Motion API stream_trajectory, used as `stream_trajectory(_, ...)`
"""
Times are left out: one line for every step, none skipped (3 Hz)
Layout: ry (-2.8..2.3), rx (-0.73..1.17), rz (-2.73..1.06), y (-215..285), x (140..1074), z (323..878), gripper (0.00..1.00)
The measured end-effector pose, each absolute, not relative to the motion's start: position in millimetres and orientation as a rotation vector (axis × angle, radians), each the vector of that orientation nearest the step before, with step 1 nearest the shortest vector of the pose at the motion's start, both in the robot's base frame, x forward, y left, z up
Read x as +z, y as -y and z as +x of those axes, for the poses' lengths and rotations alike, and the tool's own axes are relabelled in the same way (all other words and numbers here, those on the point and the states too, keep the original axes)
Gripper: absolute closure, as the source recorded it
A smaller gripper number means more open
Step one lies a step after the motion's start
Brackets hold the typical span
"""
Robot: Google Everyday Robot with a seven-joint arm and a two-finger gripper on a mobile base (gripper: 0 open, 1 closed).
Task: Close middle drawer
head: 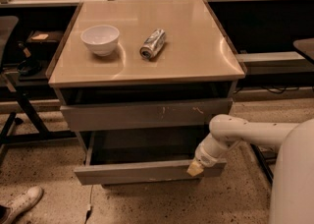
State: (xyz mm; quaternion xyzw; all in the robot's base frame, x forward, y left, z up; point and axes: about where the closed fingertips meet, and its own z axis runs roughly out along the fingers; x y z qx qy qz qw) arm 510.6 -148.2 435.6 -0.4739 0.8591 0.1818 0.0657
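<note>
The middle drawer (142, 171) is pulled out of the cabinet, its plain grey front facing me and its grey inside showing. Above it sits the grey drawer front with pale scratch marks (147, 114). My gripper (195, 169) hangs from the white arm at the right end of the middle drawer's front, its pale tip against the front's top edge.
A white bowl (100, 39) and a tipped silver can (152, 43) lie on the beige cabinet top (196, 51). A chair base (22, 115) stands at the left. A white shoe (22, 203) is at the bottom left. A dark bench runs behind.
</note>
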Motion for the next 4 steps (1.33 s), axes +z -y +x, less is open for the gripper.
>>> stream_trajectory(-2.592,0.548,-1.43,148,436,510,1.0)
stream_trajectory(-2.589,0.446,-1.405,147,439,530,1.0)
stream_trajectory(-2.588,0.435,-1.394,146,438,534,0.82)
stream_trajectory(-2.588,0.435,-1.394,146,438,534,0.59)
